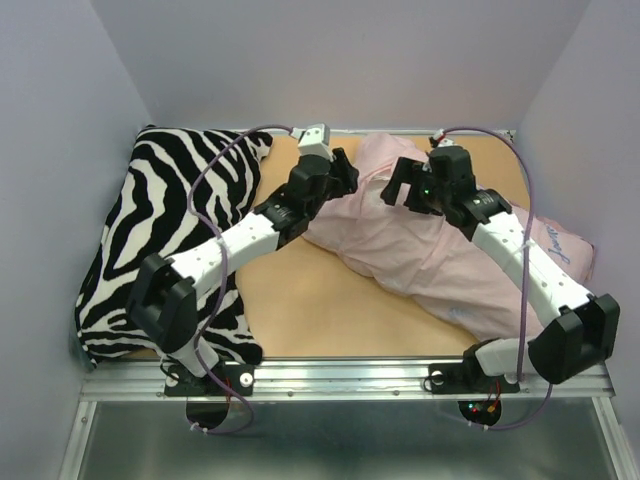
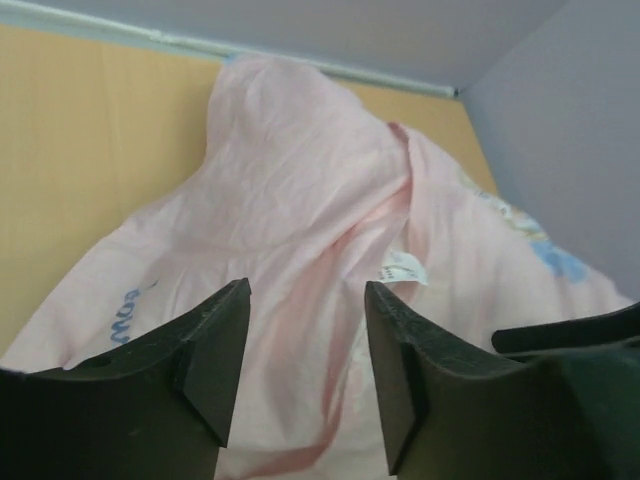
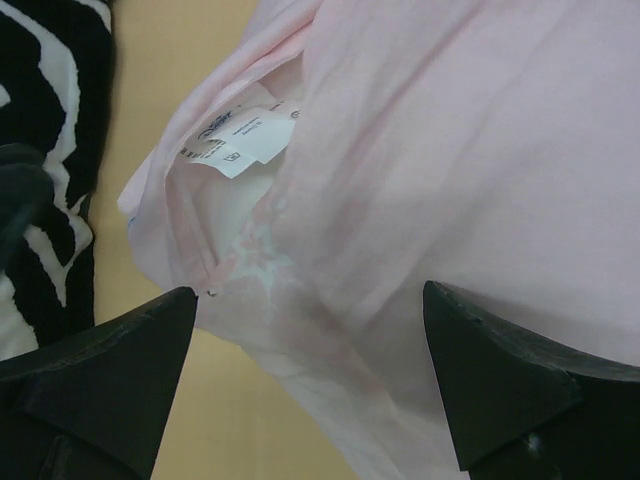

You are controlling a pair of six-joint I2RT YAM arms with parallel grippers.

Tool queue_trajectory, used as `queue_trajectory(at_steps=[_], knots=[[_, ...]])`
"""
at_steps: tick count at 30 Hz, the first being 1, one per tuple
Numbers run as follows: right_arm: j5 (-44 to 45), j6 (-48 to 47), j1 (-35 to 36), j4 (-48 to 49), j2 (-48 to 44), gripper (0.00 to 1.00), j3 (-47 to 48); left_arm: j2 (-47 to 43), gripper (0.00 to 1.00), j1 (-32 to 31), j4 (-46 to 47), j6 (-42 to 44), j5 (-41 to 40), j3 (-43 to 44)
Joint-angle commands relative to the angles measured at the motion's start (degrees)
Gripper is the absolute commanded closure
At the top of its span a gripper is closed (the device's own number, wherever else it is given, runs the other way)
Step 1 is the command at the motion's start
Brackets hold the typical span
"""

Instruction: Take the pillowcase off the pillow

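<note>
The pillowcase (image 1: 430, 255) lies pale pink side out across the right half of the table, bulging with the pillow inside. It also fills the left wrist view (image 2: 300, 190) and the right wrist view (image 3: 460, 140). Its open end faces left, with white tags (image 3: 240, 145) and a bit of white pillow (image 3: 225, 215) showing in the mouth. My left gripper (image 1: 347, 172) is open and empty at that end (image 2: 307, 300). My right gripper (image 1: 400, 187) is open and empty just above the fabric (image 3: 310, 300).
The zebra-striped pillow (image 1: 170, 230) fills the left side of the table, under my left arm, and shows in the right wrist view (image 3: 50, 120). Walls close in on three sides. A metal rail (image 1: 340, 375) runs along the near edge.
</note>
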Motion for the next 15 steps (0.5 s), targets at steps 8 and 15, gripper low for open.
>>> queue_trajectory(at_steps=[8, 15], knots=[[14.89, 0.25, 7.41, 1.33, 10.07, 0.01, 6.40, 7.72, 0.37, 1.69, 4.63, 12.87, 19.37, 5.94], [17.53, -0.01, 7.50, 1.24, 10.16, 0.07, 4.73, 13.51, 0.56, 1.78, -5.03, 11.91, 10.14, 9.81]])
